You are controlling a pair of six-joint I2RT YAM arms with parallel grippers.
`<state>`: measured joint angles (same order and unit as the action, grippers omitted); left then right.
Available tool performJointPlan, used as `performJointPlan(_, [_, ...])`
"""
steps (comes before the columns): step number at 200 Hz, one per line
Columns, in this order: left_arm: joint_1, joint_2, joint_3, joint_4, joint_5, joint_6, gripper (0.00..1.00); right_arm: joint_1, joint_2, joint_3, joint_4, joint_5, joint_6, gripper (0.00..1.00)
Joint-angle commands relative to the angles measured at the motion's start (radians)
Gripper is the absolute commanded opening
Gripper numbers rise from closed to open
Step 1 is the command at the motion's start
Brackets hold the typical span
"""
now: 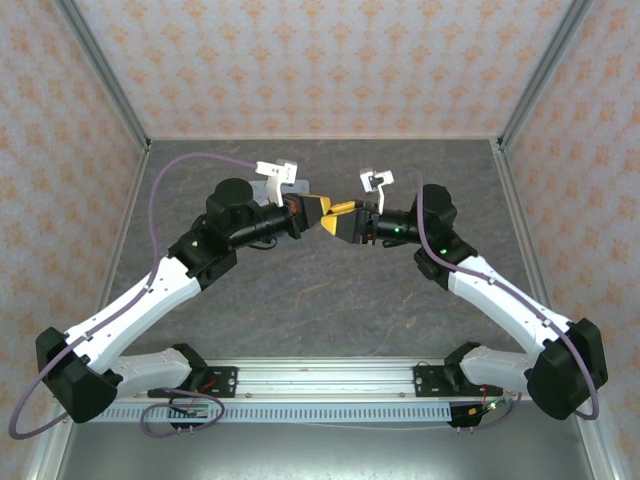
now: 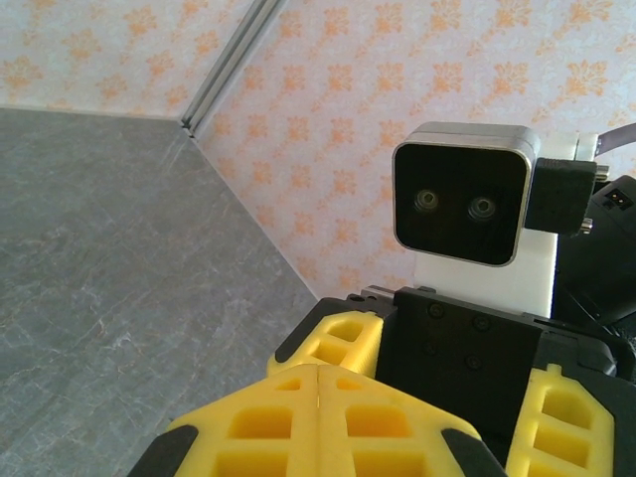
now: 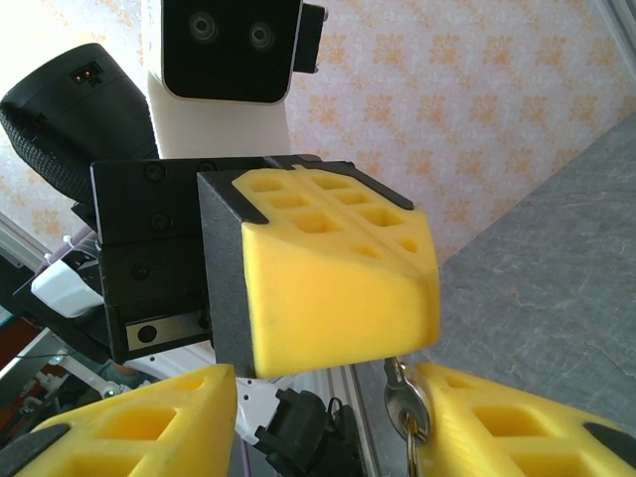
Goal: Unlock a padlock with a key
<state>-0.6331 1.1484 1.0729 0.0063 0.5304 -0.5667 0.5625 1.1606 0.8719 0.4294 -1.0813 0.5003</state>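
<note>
Midair, the key (image 3: 396, 388) hangs just under the left gripper's (image 3: 429, 298) shut jaws.

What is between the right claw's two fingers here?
The shut left claw, with the key hanging at its underside beside one finger of the right claw; the right wrist view shows it.

We see the key (image 3: 397, 386) only in part: its top is hidden by the left end effector (image 3: 343, 298), its lower end cut off by the bottom edge. From above, beside the right end effector (image 1: 338, 215), the key is too small to tell.
</note>
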Motion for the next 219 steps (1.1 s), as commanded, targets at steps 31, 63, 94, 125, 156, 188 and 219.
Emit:
performJointPlan(31, [0.000, -0.010, 0.014, -0.019, -0.047, 0.018, 0.00, 0.008, -0.030, 0.020, -0.015, -0.012, -0.051, 0.44])
performJointPlan(63, [0.003, -0.018, 0.007, -0.010, -0.053, 0.014, 0.00, 0.004, -0.047, 0.005, -0.043, -0.004, -0.067, 0.43])
performJointPlan(94, [0.006, -0.017, 0.005, -0.006, -0.056, 0.011, 0.00, -0.002, -0.053, -0.005, -0.047, 0.001, -0.068, 0.40])
performJointPlan(125, [0.009, -0.016, 0.003, -0.006, -0.056, 0.007, 0.00, -0.006, -0.055, -0.012, -0.052, 0.003, -0.068, 0.36])
performJointPlan(156, [0.013, -0.017, -0.003, -0.002, -0.057, 0.003, 0.00, -0.013, -0.055, -0.018, -0.058, 0.007, -0.070, 0.33])
performJointPlan(188, [0.017, -0.024, -0.008, 0.001, -0.056, 0.001, 0.00, -0.022, -0.059, -0.026, -0.062, 0.015, -0.068, 0.30])
performJointPlan(219, [0.016, -0.030, -0.013, 0.004, -0.053, 0.001, 0.00, -0.030, -0.059, -0.032, -0.064, 0.020, -0.062, 0.27])
